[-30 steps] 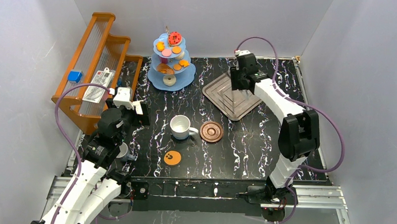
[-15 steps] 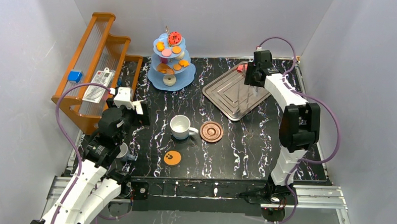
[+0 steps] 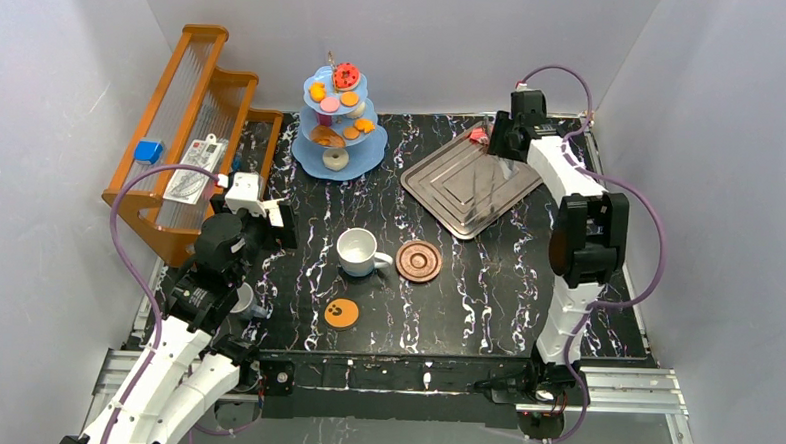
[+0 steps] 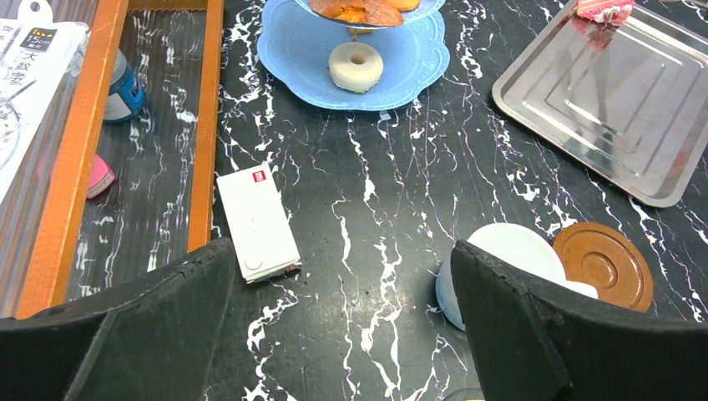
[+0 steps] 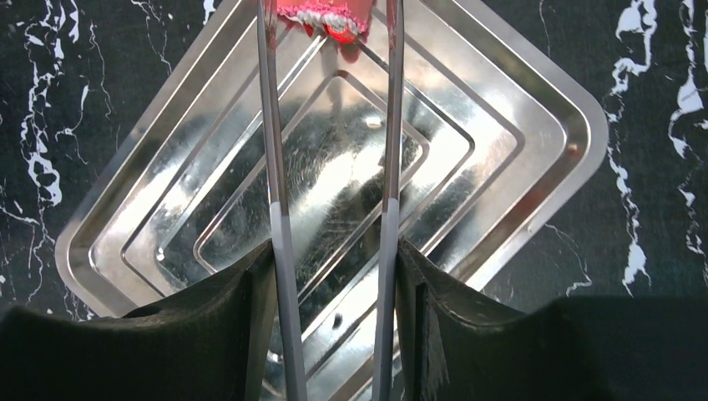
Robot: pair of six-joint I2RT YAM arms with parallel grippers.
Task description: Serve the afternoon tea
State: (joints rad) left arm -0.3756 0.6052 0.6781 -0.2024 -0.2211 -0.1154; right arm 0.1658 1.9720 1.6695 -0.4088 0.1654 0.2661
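The light-blue three-tier stand (image 3: 307, 158) with several pastries stands at the back, a white donut (image 4: 356, 65) on its bottom tier (image 4: 292, 50). The white mug (image 3: 356, 250) and the brown ridged saucer (image 3: 418, 260) sit side by side mid-table. The orange paw-print coaster (image 3: 341, 313) lies nearer. The grey cup (image 3: 243, 301) is partly hidden under my left arm. My left gripper (image 4: 342, 326) is open and empty above the table left of the mug (image 4: 509, 255). My right gripper (image 5: 334, 276) is shut on metal tongs (image 5: 275, 167), whose tips are open around a red-pink pastry (image 5: 321, 18) on the tray's far corner.
The square silver tray (image 3: 471, 185) lies at the back right, under the tongs. The orange wooden rack (image 3: 188, 123) holding packets stands along the left edge. A small white box (image 4: 257, 221) lies on the table beside the rack.
My right arm has swung from over the tray's middle toward the back right, uncovering the tray. The tongs are now open around the red-pink pastry at the tray's far corner. The left arm has not moved.
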